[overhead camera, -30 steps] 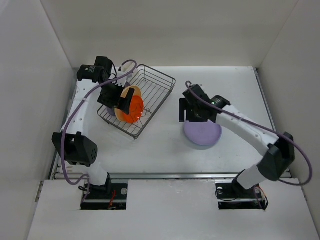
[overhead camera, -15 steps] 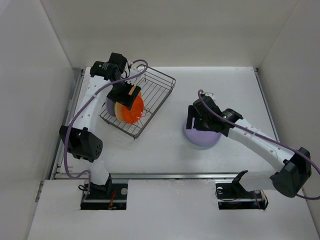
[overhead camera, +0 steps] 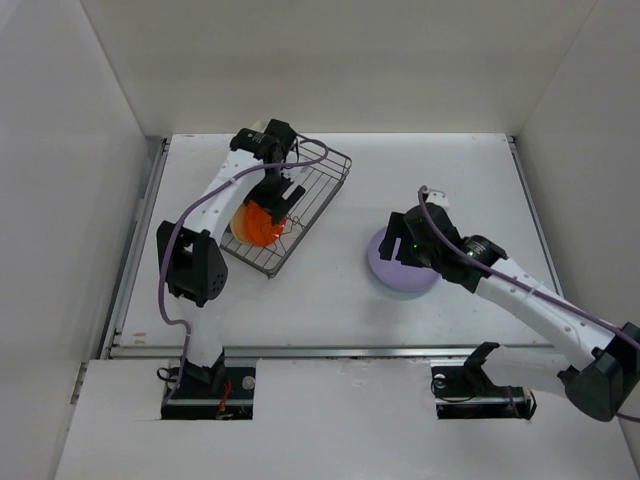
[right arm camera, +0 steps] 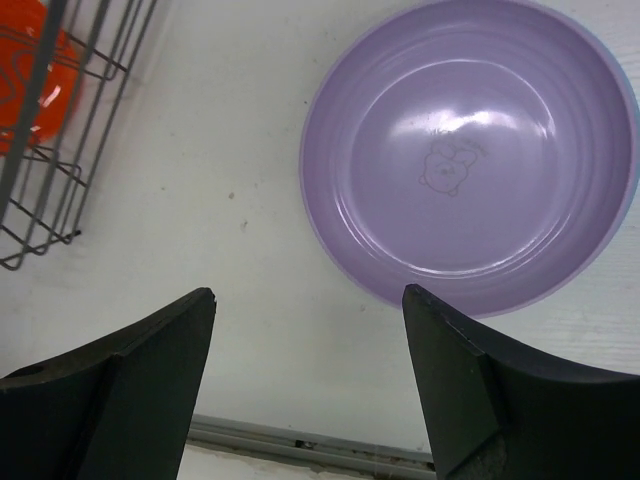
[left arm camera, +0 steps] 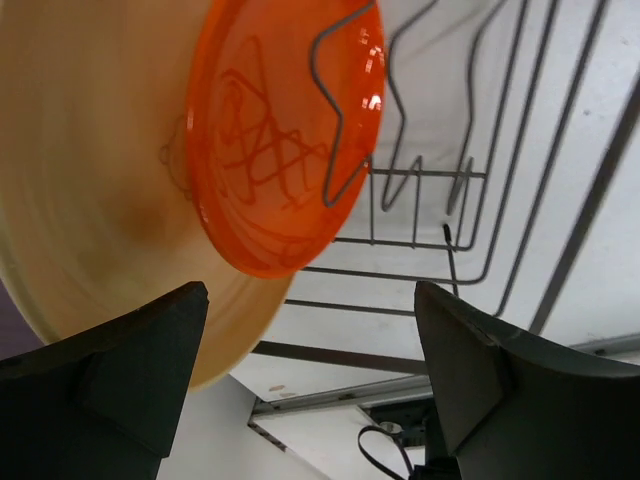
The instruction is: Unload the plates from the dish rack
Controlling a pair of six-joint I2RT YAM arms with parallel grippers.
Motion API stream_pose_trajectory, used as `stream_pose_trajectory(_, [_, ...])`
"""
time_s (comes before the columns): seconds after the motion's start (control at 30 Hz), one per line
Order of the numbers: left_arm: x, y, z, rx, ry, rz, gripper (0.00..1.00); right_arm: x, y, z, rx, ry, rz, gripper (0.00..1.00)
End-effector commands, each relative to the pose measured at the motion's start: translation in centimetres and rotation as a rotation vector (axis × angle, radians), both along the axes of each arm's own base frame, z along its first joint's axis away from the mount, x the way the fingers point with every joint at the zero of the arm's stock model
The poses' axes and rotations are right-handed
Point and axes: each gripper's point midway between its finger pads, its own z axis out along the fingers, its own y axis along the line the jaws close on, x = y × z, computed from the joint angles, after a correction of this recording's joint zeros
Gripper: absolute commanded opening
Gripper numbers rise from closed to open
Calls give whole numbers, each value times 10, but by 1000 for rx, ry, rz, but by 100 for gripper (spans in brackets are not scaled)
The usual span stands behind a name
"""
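Nearest the bases, the right gripper (right arm camera: 305, 300) hangs above the table (right arm camera: 230, 230), spread and empty. The purple plate (right arm camera: 470, 150) lies flat on the table ahead of its fingertips, well apart from the rack (overhead camera: 315, 185). A bluish edge along one side of that plate may be a second plate beneath it, but I cannot tell. The risk here looks small. If this arm swings low as it leaves, a finger could catch the rim and slide or flip the plate, or the arm could cross the other arm's path to the drop spot. Farther out, the rack sits skewed on the table. The orange plate (left arm camera: 285, 150) stands on edge in it against the tan plate (left arm camera: 90, 190), and a wavy divider wire (left arm camera: 342, 125) crosses its edge in the wrist view. The left gripper (left arm camera: 310, 300) hovers at these two plates with jaws wide and nothing between them. The main hazards lie here. Closing on both rims at once would likely lift two plates and drop one. A finger landing on the wire instead of a rim could grip the rack and drag the light basket. A shallow pinch on smooth plastic may let the plate slip and clatter back. Pulling sideways rather than clear of the wire could hook the rim and tip the rack.
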Motion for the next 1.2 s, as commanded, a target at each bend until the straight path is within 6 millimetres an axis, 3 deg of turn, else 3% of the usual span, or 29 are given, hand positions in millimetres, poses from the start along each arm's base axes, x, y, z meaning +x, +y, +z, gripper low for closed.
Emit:
stream_pose_trajectory(0.0, [24,16,14,80,-127,62,82,12,-2,20,64,-92,-61,82])
stream_pose_trajectory(0.1, [33,12,10,86,-113,61,82,14,-7,14,41,-78,-78,83])
stream_pose_trajectory(0.27, [37,9,-21,114,-32,53,82,16,-8,10,21,-66,-86,83])
stream_pose_trajectory(0.37, [40,18,-33,126,-2,85,77,15,-6,10,27,-61,-78,83])
stream_pose_trajectory(0.5, [43,25,-39,75,18,140,67,9,-11,14,37,-64,-84,83])
stream_pose_trajectory(0.57, [43,26,-40,55,27,145,49,4,-15,16,41,-68,-84,83])
stream_pose_trajectory(0.67, [37,23,-33,29,36,140,21,1,-16,21,67,-74,-99,83])
stream_pose_trajectory(0.7, [36,23,-24,23,21,140,7,1,-17,21,67,-74,-99,83])
stream_pose_trajectory(0.73, [35,23,-16,14,1,140,1,-1,-18,19,59,-65,-99,83])
stream_pose_trajectory(0.93, [29,28,35,-17,-102,144,0,-3,-17,30,77,-56,-106,83])
stream_pose_trajectory(1.17, [16,4,95,-99,-248,77,0,-7,-20,47,118,-90,-112,83])
